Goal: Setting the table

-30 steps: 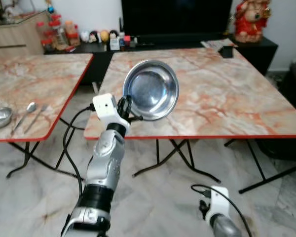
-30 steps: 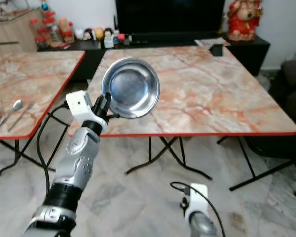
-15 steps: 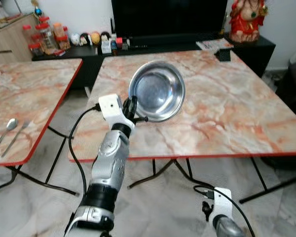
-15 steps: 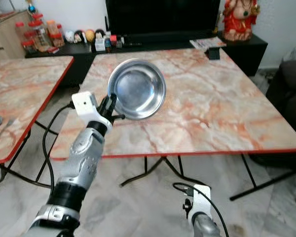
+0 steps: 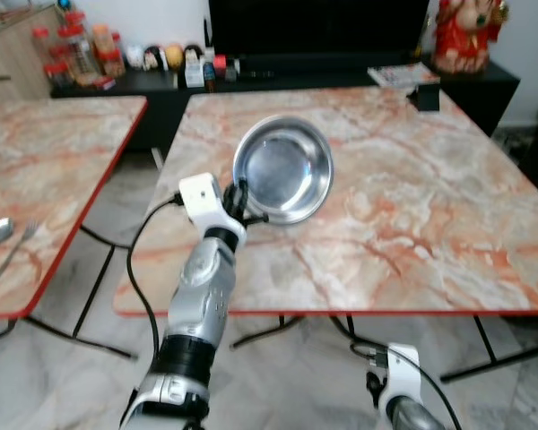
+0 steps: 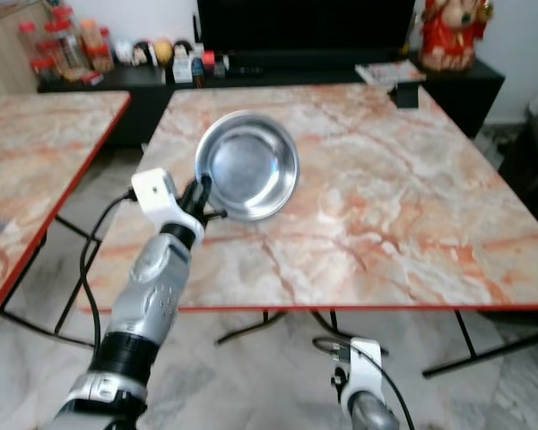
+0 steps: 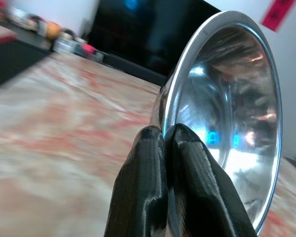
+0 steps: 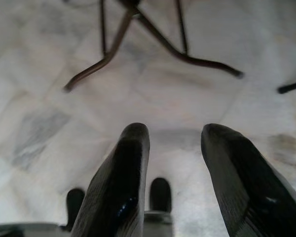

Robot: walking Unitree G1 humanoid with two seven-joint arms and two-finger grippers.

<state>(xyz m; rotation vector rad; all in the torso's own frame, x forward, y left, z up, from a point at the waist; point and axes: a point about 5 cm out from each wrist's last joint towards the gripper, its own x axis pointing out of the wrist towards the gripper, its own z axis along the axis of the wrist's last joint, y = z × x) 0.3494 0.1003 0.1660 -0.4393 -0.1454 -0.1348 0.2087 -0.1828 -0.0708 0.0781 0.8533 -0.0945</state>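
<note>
While the right gripper (image 8: pixel 170 163) hangs parted, the left gripper (image 7: pixel 167 143) pinches the steel bowl (image 5: pixel 282 168) — tilted.

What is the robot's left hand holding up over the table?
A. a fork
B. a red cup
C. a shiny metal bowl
C: the left gripper pinches the rim of the shiny metal bowl, tilted above the marble table.

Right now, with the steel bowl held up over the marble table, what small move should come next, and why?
Probably lower and level the steel bowl onto the marble table. The left gripper pinches its rim with jaws shut, holding it tilted on edge above the near-left part of the tabletop. The right gripper hangs idle over the floor.
</note>
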